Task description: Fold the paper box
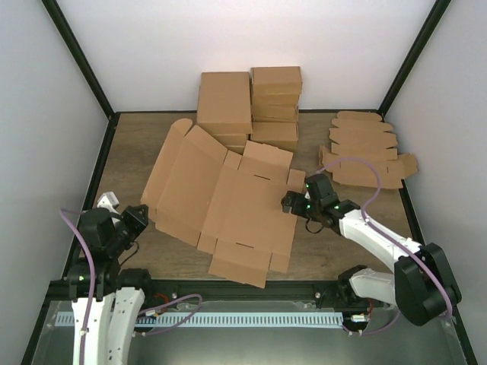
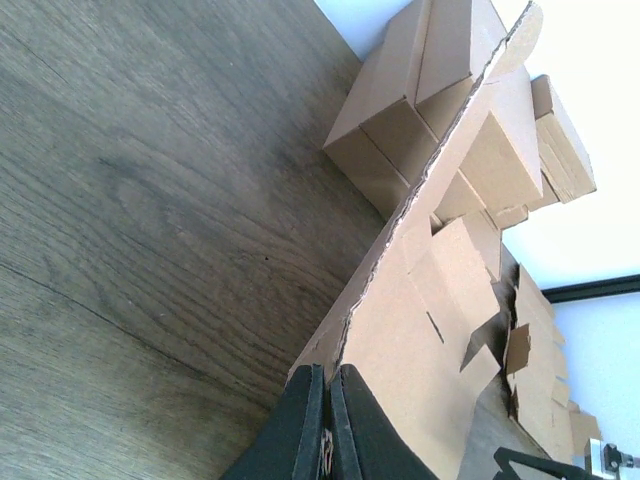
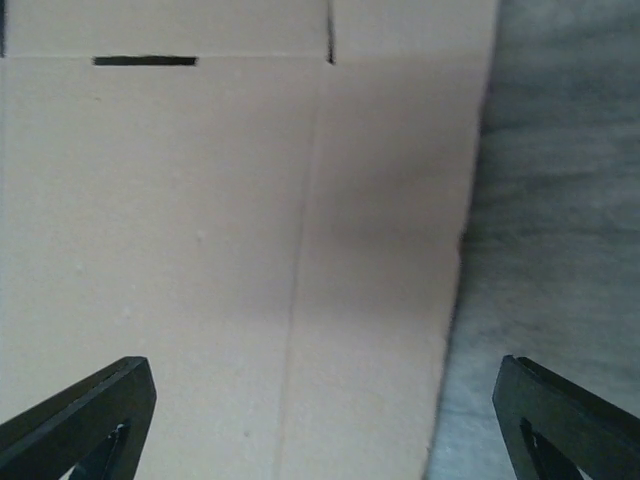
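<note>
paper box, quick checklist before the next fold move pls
1. Left fingers gripping the paper box: ok, shut on its left edge.
2. Left panel raised: ok, it stands up off the table.
3. Right fingers free to grasp: ok, wide open and holding nothing.
4. Right fingers lined up: ok, they hang over the box's right edge, the flap below them.
5. Right flap folded: not ok, it lies flat.
6. Far flap clear of the stack: cannot tell, they look very close.
</note>
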You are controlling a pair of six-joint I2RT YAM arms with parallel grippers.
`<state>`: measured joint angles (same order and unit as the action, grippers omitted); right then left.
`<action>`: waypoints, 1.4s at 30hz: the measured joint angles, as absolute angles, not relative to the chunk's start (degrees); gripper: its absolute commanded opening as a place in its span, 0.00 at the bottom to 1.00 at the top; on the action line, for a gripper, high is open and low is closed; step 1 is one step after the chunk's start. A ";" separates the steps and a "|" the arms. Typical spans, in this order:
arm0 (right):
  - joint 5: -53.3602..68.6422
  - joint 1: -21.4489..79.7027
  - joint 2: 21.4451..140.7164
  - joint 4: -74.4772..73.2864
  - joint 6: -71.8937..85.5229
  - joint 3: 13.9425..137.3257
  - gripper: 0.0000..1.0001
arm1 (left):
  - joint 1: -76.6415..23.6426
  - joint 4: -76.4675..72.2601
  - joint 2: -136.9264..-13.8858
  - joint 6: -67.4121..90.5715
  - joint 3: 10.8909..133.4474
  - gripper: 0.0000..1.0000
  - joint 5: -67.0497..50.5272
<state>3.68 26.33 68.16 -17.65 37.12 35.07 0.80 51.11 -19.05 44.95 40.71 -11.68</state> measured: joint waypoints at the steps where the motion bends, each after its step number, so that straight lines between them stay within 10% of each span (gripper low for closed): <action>1: 4.23 25.67 67.33 -18.02 37.39 34.20 0.96 | 0.80 51.11 -19.05 44.91 40.71 0.04 -11.68; 42: 36.47 12.34 77.52 -5.56 37.95 27.22 0.84 | 0.82 51.42 -23.64 43.31 36.18 0.04 -4.95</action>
